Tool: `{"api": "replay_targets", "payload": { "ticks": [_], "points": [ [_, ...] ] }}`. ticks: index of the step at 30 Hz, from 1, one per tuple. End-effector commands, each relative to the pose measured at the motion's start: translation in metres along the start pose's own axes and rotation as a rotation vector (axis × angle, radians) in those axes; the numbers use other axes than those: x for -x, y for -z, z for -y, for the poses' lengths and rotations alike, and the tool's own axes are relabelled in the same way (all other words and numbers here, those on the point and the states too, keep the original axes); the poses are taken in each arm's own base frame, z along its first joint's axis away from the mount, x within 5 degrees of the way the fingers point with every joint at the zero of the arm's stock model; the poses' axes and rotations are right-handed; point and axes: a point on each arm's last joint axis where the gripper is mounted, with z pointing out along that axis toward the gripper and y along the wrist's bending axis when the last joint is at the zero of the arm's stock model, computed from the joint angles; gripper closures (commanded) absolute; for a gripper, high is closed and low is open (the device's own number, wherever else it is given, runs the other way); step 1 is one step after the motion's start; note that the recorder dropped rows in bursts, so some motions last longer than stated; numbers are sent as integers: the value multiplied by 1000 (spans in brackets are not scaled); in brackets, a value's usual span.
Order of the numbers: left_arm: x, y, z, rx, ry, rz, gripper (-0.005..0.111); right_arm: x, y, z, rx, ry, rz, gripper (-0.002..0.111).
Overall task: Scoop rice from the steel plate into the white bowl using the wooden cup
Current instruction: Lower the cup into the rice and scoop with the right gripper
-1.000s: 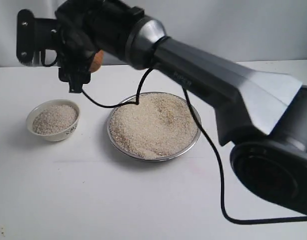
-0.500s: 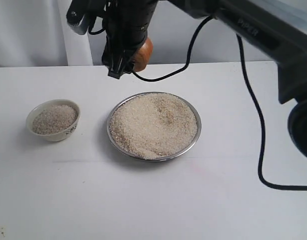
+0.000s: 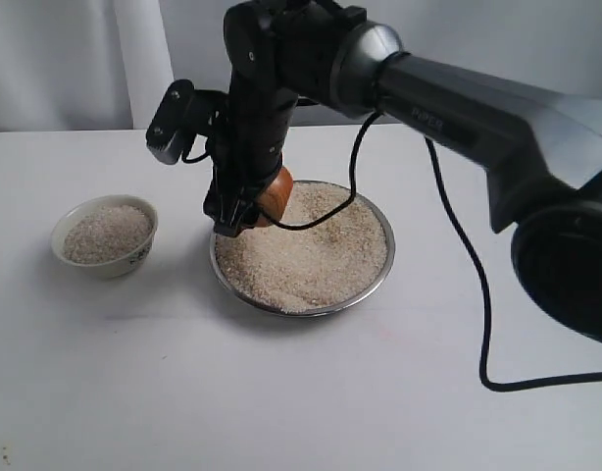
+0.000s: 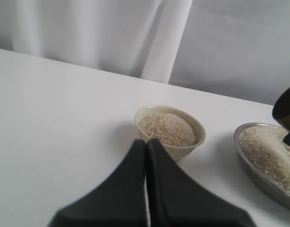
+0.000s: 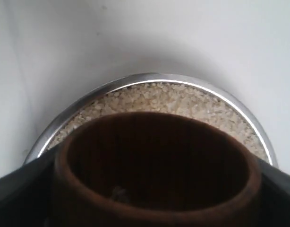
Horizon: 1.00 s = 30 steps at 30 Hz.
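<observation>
Two grippers: left gripper [image 4: 146, 144] pressed closed, holding nothing; right gripper [image 3: 248, 210] clamped around cup [image 3: 276, 191].
Cup: low over plate [image 3: 311, 311], near its rim.
Rice [image 3: 316, 250]: heaped in plate; also fills bowl [image 3: 134, 257].
Bowl: beside plate, not touching.

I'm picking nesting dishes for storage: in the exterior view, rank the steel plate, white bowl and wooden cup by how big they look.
1. steel plate, clearly largest.
2. white bowl.
3. wooden cup. It looks smallest, but it is only partly visible, so its gap to the bowl is unsure.
</observation>
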Motion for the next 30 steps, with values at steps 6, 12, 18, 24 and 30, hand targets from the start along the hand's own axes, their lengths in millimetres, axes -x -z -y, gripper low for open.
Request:
{"api": "replay_targets", "payload": {
  "ticks": [6, 12, 18, 24, 30],
  "points": [
    [1, 0, 1, -10, 6, 8, 107, -10, -42, -3, 37, 2, -71, 108],
    [1, 0, 1, -10, 6, 8, 107, -28, -63, -5, 42, 38, -248, 108],
    [1, 0, 1, -10, 6, 8, 107, -39, -75, 2, -39, 86, -354, 108],
    [1, 0, 1, -10, 6, 8, 107, -37, -46, 16, -161, 133, -380, 108],
    [1, 0, 1, -10, 6, 8, 107, -35, -27, 21, -211, 151, -377, 108]
  ]
}}
